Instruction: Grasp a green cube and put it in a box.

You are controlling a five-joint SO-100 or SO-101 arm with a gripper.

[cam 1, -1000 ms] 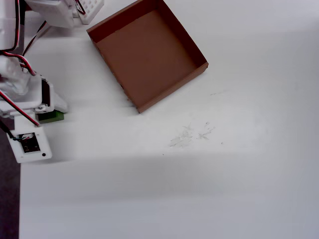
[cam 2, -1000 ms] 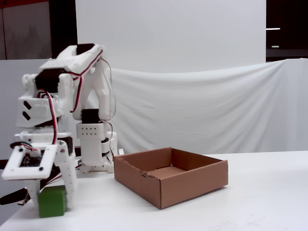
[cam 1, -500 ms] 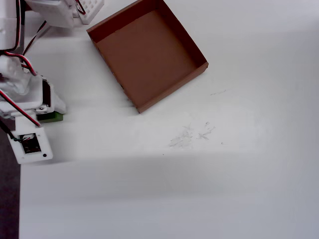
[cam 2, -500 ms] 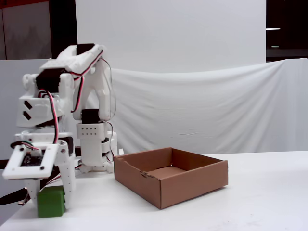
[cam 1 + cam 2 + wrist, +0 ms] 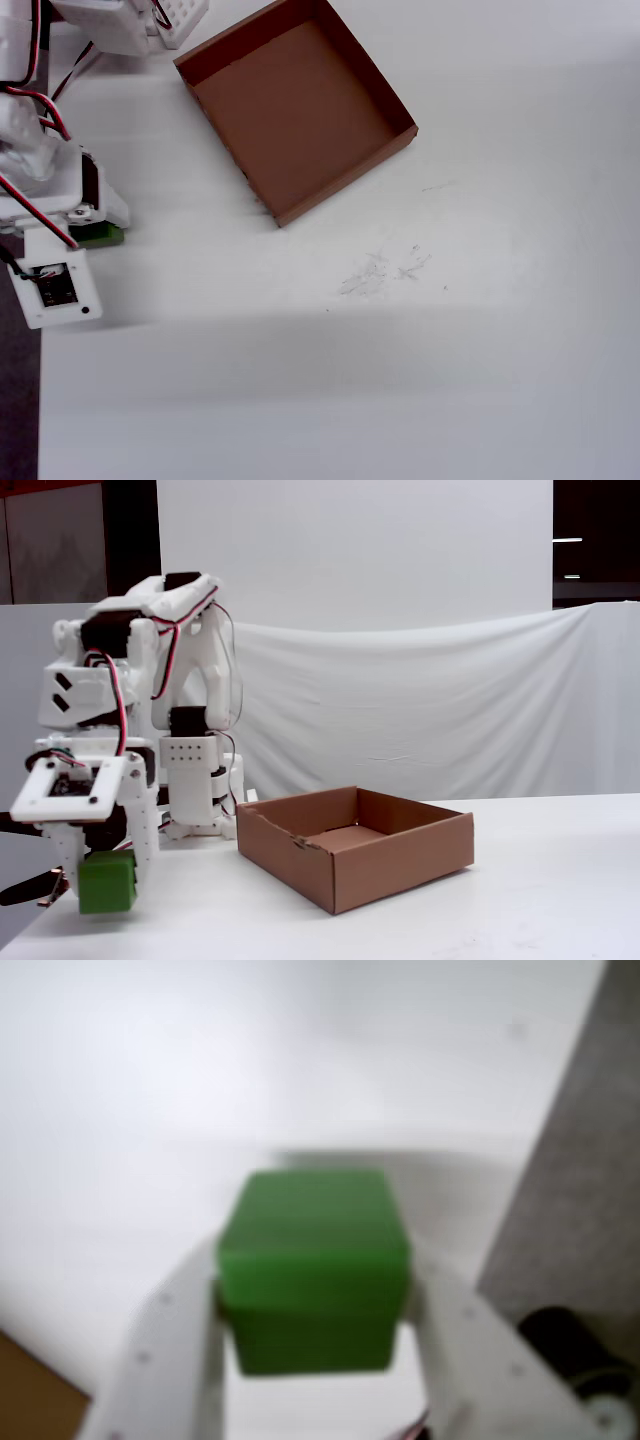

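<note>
The green cube (image 5: pixel 315 1270) fills the middle of the wrist view, pinched between my two white fingers (image 5: pixel 175 1320). My gripper (image 5: pixel 312 1285) is shut on it. In the fixed view the cube (image 5: pixel 107 882) hangs just above the table at the far left, under the gripper (image 5: pixel 108 886). From overhead only a green sliver of the cube (image 5: pixel 100 236) shows beneath the gripper (image 5: pixel 92 226) at the left edge. The box (image 5: pixel 295 110), a shallow brown cardboard tray, lies empty up and to the right of the gripper; in the fixed view the box (image 5: pixel 400 865) sits right of the arm.
The arm's white base (image 5: pixel 195 780) stands behind the box's left corner. A white gridded object (image 5: pixel 180 15) sits at the top left. The table's left edge meets dark floor (image 5: pixel 18 400) right beside the gripper. Faint scuff marks (image 5: pixel 385 268) lie mid-table.
The gripper has risen a little with the green cube, lifting it off the table, and has shifted slightly left in the overhead view.
</note>
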